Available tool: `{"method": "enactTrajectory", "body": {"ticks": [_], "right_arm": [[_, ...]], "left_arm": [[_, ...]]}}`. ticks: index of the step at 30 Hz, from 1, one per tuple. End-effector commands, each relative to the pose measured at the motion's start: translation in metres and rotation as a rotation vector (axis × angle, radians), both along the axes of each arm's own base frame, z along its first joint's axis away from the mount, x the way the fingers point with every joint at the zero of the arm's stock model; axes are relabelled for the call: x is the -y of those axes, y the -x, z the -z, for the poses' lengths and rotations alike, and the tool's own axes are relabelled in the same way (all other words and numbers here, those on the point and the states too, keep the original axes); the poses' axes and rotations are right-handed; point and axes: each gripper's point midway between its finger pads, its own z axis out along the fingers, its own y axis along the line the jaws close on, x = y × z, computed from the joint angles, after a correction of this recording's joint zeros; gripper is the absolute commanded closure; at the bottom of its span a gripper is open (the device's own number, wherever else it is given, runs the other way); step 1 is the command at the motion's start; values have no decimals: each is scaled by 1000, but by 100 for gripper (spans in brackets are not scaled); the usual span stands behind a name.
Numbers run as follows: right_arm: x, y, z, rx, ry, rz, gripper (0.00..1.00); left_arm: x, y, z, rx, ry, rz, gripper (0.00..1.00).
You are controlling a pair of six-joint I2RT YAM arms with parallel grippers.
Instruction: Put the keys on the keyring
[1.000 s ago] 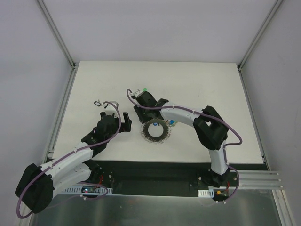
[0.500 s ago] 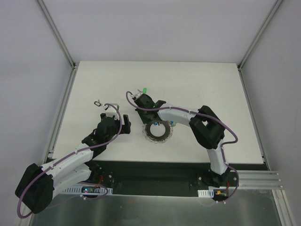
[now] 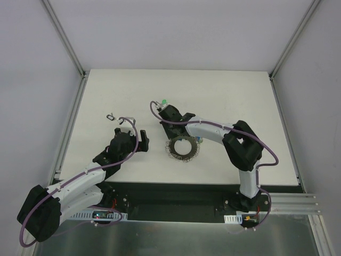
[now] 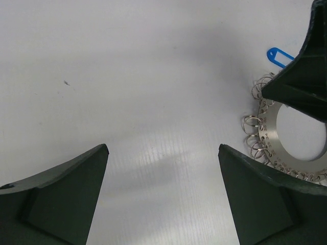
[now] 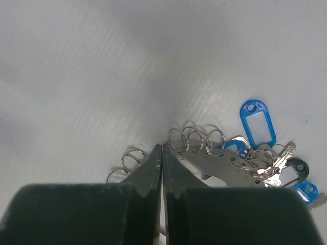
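The keyring point(image 5: 225, 171) is a flat silver disc edged with small wire loops, lying on the white table point(image 3: 224, 96). My right gripper point(image 5: 162, 149) is shut at its rim, among the loops. Blue-tagged keys point(image 5: 258, 122) and a black-framed one point(image 5: 291, 171) hang together on the ring's far side. In the top view the keyring point(image 3: 182, 148) sits mid-table, with a green-headed key point(image 3: 164, 101) loose behind the right wrist. My left gripper point(image 4: 162, 149) stands wide open over bare table, left of the keyring point(image 4: 268, 135) and apart from it.
A small black loop point(image 3: 111, 116) lies on the table beyond the left gripper. One blue tag point(image 4: 280, 55) shows past the ring in the left wrist view. Metal frame posts stand at the table's back corners.
My right gripper has closed at the keyring's rim and shifted right; the ring has slid slightly right with it. The left arm has stayed still.
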Motion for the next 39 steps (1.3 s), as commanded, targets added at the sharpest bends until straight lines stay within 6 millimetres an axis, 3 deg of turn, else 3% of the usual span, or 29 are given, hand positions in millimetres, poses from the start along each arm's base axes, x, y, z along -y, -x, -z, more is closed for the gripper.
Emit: {"method": "enactTrajectory", "body": {"ticks": [1,9,16,22,26,39], "right_arm": [[15,-9,-21,-1,-89,86,99],[37,-11,-7,-19,-77,153,90],[55,-16,-8,12,-38,196,80],[42,-16,-41,89,-47,136,71],[26,-12,-48,103,-47,77,71],[12,1,-12,27,42,-40,73]], "left_arm": [[2,-3,-3,19,2,18,11],[3,-2,-3,16,4,25,11],[5,-2,-2,8,5,31,11],[5,-2,-2,7,5,32,11],[5,-2,-1,4,2,33,11],[6,-2,-1,6,5,37,11]]}}
